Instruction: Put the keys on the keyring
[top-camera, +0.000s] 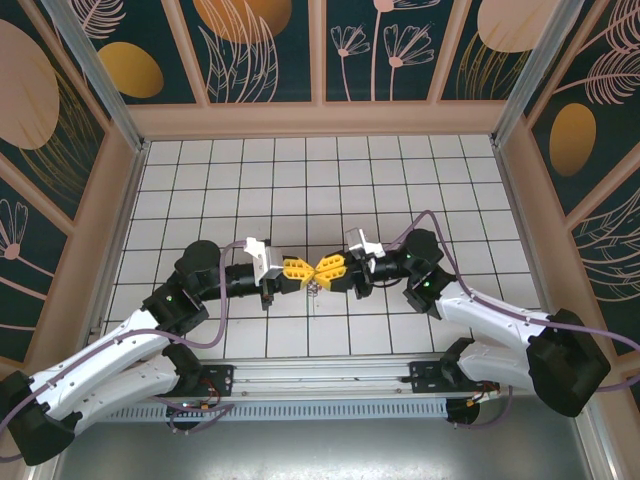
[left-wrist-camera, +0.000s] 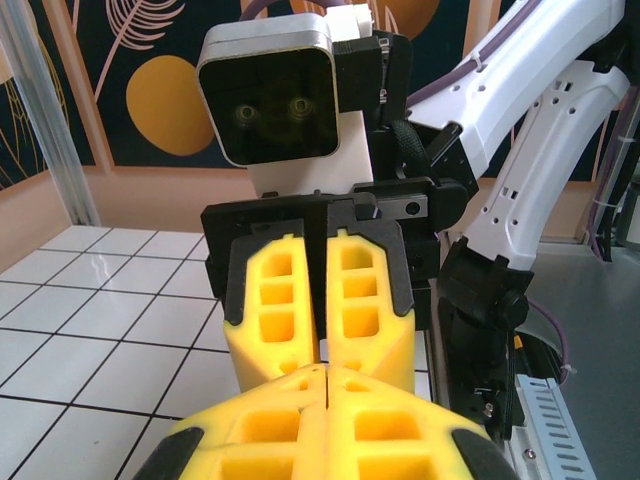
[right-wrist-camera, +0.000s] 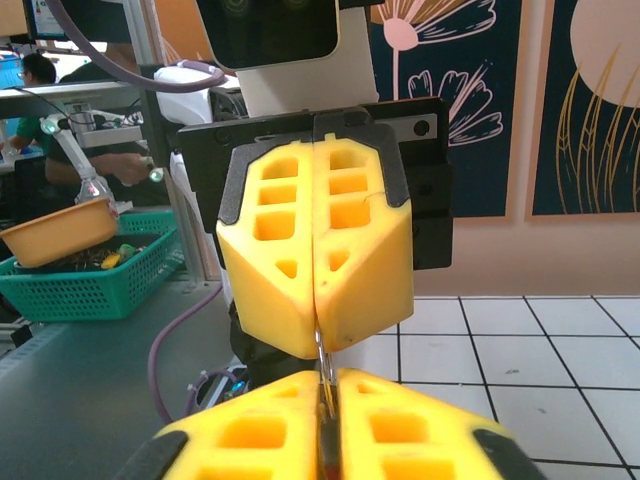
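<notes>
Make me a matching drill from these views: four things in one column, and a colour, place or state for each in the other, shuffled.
Things:
1 left gripper
2 basket
3 bowl
4 metal ring

Descriptions:
A orange
B thin, silvery, at the left gripper's tip
C shut, yellow
D teal

Pairs: 1-C, 2-D, 3-A, 4-B
</notes>
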